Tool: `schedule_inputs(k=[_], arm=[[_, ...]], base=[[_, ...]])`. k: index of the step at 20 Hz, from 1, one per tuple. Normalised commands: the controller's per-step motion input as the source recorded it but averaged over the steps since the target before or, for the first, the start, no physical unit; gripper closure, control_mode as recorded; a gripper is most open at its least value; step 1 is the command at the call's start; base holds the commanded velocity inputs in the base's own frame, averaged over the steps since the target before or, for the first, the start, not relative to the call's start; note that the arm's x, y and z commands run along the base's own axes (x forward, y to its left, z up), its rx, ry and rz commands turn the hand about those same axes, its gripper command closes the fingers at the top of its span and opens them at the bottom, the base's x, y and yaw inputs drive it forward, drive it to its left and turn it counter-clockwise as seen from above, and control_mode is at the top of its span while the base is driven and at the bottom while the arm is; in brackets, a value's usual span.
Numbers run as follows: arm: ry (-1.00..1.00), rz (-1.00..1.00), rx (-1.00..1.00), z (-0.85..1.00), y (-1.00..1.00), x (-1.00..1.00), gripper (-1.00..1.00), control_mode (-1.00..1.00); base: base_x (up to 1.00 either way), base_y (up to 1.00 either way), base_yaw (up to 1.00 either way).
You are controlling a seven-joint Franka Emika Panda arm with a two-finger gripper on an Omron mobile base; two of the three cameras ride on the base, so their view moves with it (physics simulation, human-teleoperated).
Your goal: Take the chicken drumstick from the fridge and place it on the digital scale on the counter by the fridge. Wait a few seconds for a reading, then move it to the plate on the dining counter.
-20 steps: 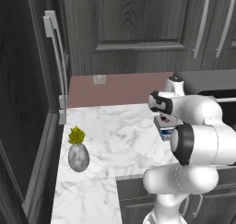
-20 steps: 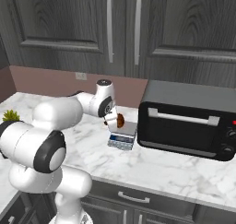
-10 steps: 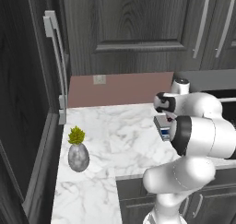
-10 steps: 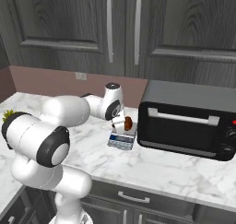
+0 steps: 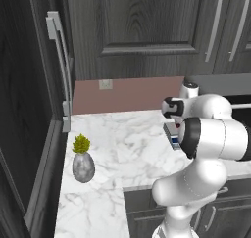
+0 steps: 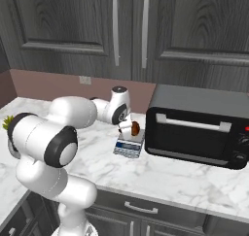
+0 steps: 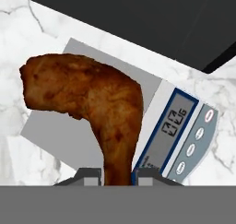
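The reddish-brown chicken drumstick hangs over the light platform of the digital scale. My gripper is shut on its thin bone end. Seen from the right base, the gripper reaches down from the white wrist, with the drumstick just above the scale. I cannot tell whether meat and platform touch. The scale's bluish display faces the front edge of the counter. In the left base view my own forearm hides the gripper, and a corner of the scale peeks out. The fridge handle stands at the left.
A black toaster oven stands close beside the scale on the marble counter. A small green plant in a grey vase sits near the counter's left end. Dark wood-grain cabinets hang above, over a pinkish backsplash.
The arm has swung right, carrying the drumstick a little way over the scale. The grip has not changed.
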Motion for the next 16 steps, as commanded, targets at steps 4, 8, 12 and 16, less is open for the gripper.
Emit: schedule_inputs(k=[4, 8, 12, 16], arm=[[0.00, -0.01, 0.00, -0.10, 0.04, 0.08, 1.00, -1.00], [0.04, -0.01, 0.00, -0.20, -0.01, 0.00, 1.00, -1.00], [0.04, -0.02, 0.00, -0.25, 0.00, 0.00, 1.00, -1.00], [0.01, -0.01, 0.00, -0.11, 0.00, 0.00, 1.00, -1.00]], base=[[0.00, 0.00, 0.00], [0.00, 0.00, 0.00], [0.00, 0.00, 0.00], [0.00, 0.00, 0.00]])
